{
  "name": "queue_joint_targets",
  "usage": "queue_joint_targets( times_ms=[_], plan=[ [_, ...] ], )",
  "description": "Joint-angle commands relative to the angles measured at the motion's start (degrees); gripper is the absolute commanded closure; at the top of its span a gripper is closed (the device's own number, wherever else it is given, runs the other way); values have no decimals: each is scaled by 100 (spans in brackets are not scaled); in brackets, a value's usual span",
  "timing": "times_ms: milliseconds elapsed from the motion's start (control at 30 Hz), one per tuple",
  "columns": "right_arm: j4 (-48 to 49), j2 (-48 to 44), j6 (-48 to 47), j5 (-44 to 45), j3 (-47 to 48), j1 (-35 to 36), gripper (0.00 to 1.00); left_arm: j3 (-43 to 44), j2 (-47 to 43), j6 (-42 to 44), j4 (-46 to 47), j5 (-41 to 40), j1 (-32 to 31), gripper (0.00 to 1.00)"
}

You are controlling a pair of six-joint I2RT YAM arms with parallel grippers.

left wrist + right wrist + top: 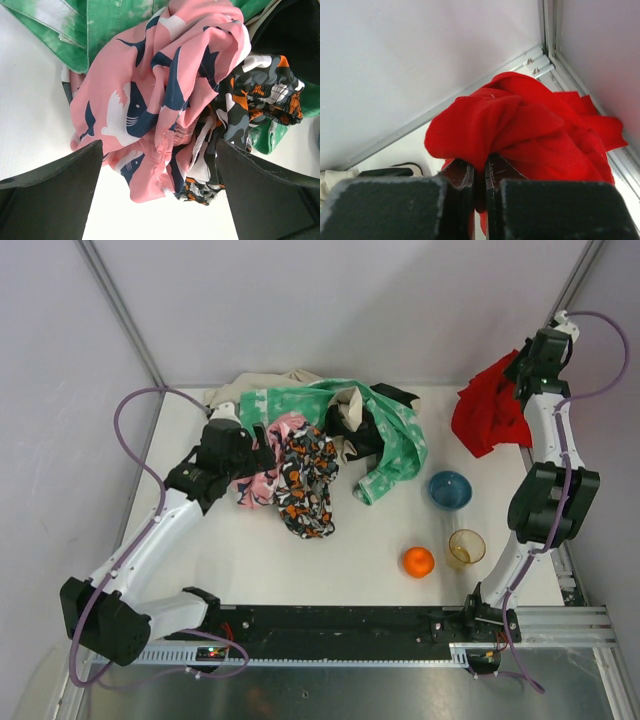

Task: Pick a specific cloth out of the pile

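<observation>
Currently, the right gripper (519, 368) is positioned over the far right corner of the counter (300, 560). Its jaws are pressed together on a fold of the red cloth (488, 415). In the right wrist view the fabric (520, 130) bunches over the nearly closed fingers (457, 175). The cloth hangs from the gripper, well apart from the pile (320, 435).

The pile lies along the far edge, left of centre. It comprises a green-and-white cloth (395, 435), a beige cloth (240, 390), a pink shark-print cloth (262, 480) and a black cloth with orange print (305, 485).

The left gripper (258, 448) is at the left side of the pile. Its jaws stand apart, with the pink cloth just beyond the fingertips (95, 150); whether they touch it cannot be determined.

A blue bowl (450, 489), an amber cup (466, 546) and an orange ball (418, 561) sit near the right edge.
</observation>
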Motion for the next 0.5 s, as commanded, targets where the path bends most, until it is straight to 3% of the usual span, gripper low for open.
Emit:
queue_joint_targets(
  times_ms=[0,167,233,333,400,433,467],
  plan=[
    [696,-97,413,117,-252,8,100,-60,-135,-100,121,-195,-14,0],
    [600,-7,750,453,-669,88,100,-85,-56,-151,126,-178,-13,0],
    [413,72,897,591,-697,130,93,-101,-44,-159,125,-154,-20,0],
    [-44,129,860,722,-538,218,63,-147,-114,-159,115,-77,-14,0],
    [-347,-45,716,964,-399,316,38,-222,-232,-152,109,41,-13,0],
    [-473,-247,621,1106,-349,393,20,-276,-309,-165,110,106,-17,0],
    [-557,-414,480,1257,-320,453,10,-338,-404,-193,110,147,-15,0]
  ],
)
